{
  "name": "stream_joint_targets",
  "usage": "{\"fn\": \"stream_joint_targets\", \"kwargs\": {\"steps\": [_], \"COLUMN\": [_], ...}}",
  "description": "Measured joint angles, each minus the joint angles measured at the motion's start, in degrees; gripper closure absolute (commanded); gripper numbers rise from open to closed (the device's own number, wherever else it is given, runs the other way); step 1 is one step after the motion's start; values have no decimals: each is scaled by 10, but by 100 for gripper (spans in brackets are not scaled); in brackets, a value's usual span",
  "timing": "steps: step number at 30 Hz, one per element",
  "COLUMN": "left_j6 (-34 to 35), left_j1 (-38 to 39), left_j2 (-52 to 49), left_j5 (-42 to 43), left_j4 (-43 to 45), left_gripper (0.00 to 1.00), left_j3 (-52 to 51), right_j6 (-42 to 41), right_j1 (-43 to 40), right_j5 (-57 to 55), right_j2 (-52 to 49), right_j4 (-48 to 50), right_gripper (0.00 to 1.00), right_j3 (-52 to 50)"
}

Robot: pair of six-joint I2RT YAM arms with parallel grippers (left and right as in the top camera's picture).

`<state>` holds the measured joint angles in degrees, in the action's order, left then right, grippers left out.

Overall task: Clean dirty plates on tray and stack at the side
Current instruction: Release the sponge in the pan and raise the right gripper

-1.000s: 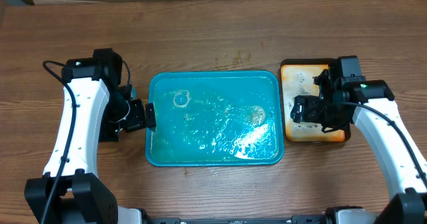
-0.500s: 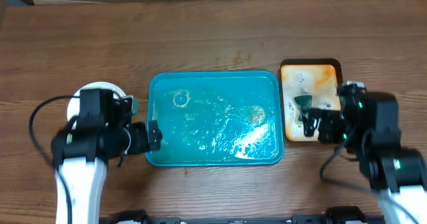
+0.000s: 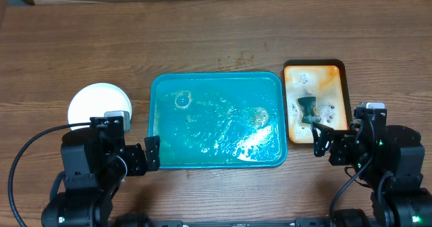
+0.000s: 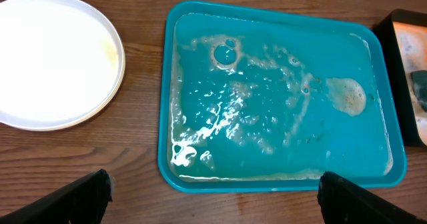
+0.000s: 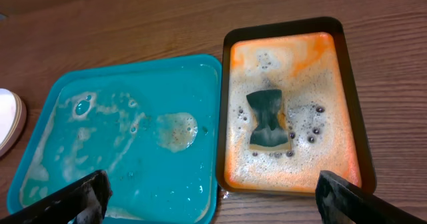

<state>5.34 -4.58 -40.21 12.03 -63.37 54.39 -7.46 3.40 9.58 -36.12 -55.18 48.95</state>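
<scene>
Plates [image 3: 94,104]: stacked 9 o'clock of sudsy teal tray [image 3: 216,74], off it to stay clean. Left fingers [image 4: 73,201], right fingers [image 5: 67,201]: spread wide, empty.

A plate [image 3: 100,103] lies left of the tray [image 3: 216,74], a smaller tray [image 3: 314,63] right.

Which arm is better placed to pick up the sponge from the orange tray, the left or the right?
Right. The sponge lies in the orange tray just ahead of the open right gripper; the left gripper is across the teal tray, near the white plate.
</scene>
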Motion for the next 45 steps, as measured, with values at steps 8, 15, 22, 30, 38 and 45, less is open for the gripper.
{"fn": "stream_joint_targets", "kwargs": {"steps": [8, 15, 22, 30, 38, 45], "left_j6": [0, 0, 0, 0, 0, 0], "left_j1": [0, 0, 0, 0, 0, 0], "left_j2": [-6, -6, -6, -6, -7, -7], "left_j5": [0, 0, 0, 0, 0, 0], "left_j4": [0, 0, 0, 0, 0, 0], "left_gripper": [0, 0, 0, 0, 0, 0], "left_j3": [0, 0, 0, 0, 0, -1], "right_j6": [0, 0, 1, 2, 0, 0], "right_j1": [0, 0, 0, 0, 0, 0], "right_j5": [0, 0, -8, -25, -25, -25], "right_j2": [0, 0, 18, 132, 302, 353], "right_j4": [0, 0, -14, 110, 333, 535], "right_gripper": [0, 0, 0, 0, 0, 0], "right_j3": [0, 0, -4, -86, -268, -392]}}
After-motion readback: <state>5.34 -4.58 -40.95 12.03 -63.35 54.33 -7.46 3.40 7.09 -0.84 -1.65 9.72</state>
